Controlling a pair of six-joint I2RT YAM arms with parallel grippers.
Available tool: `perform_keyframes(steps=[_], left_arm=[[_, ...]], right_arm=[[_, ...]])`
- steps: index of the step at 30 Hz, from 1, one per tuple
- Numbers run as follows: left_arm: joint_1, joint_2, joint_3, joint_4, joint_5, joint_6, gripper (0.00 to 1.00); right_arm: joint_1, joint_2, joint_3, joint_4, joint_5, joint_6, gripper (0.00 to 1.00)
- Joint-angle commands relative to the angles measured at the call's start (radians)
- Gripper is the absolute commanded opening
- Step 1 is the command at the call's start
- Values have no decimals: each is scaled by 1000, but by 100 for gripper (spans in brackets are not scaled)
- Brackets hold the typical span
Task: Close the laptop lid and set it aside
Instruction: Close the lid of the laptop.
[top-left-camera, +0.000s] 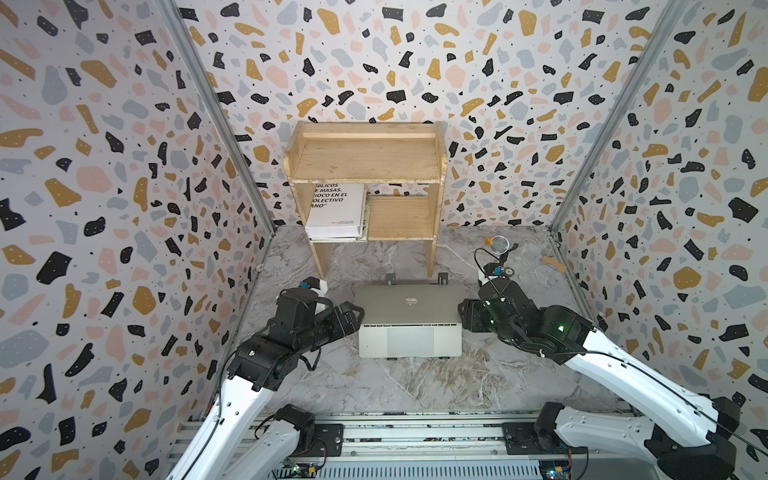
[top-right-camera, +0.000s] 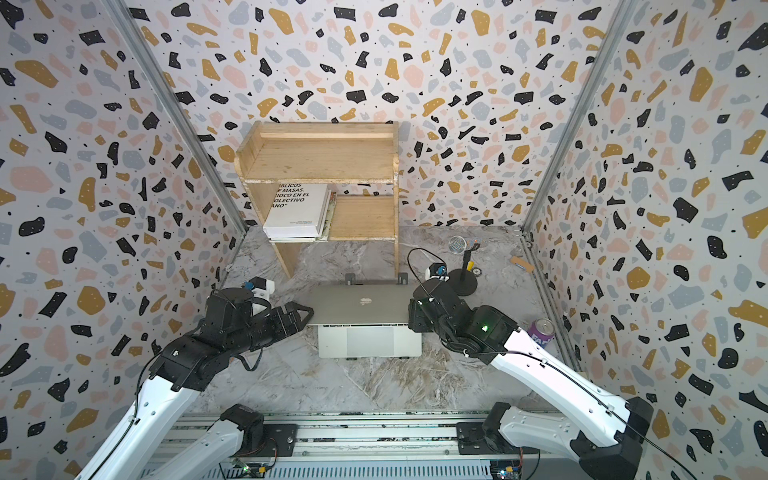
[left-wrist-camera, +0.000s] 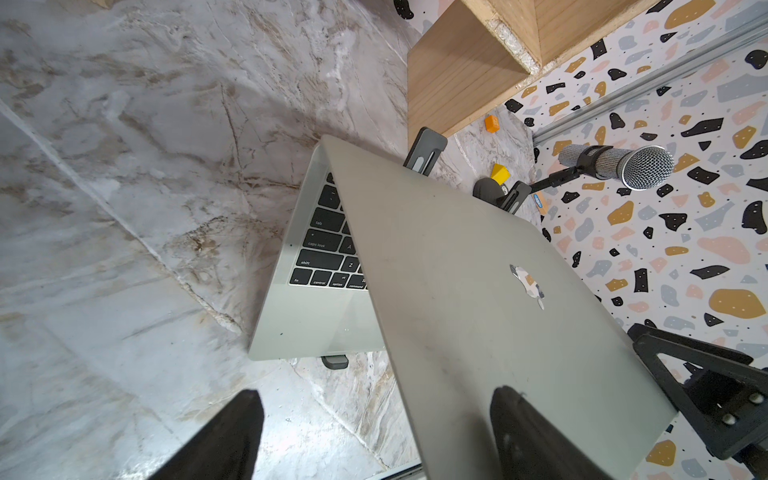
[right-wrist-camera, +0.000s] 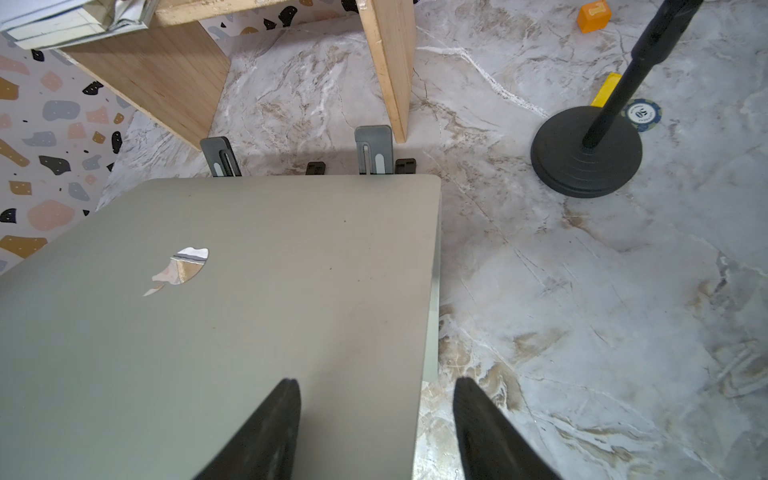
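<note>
**Laptop at the table's centre, shelf unit behind it**

The laptop (top-left-camera: 409, 343) is set mid-table (top-left-camera: 374, 386) on a stand (top-left-camera: 390, 278), whose tabs are seen just behind its rear edge. The laptop lid (top-left-camera: 409, 303) is tilted low over the keyboard. Reckoned from the laptop, a shelf unit (top-left-camera: 365, 162) is placed at 12 o'clock, with a book (top-left-camera: 334, 210) in its lower left compartment. A microphone (top-left-camera: 498, 244) is found at 2 o'clock and a can (top-right-camera: 541, 330) at 3 o'clock, well apart. The left gripper (top-left-camera: 353, 316) is positioned at the lid's 9 o'clock edge, the right gripper (top-left-camera: 463, 313) at its 3 o'clock edge.
</note>
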Motion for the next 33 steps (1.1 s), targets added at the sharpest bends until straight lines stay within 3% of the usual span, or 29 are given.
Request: perform_keyframes(steps=[1, 33], left_arm=[[-8, -13, -29, -12, 6, 2, 87], [-8, -85, -231, 44, -7, -52, 87]], right_arm=[[6, -24, -21, -59, 24, 6, 63], [18, -72, -219, 19, 2, 58, 63]])
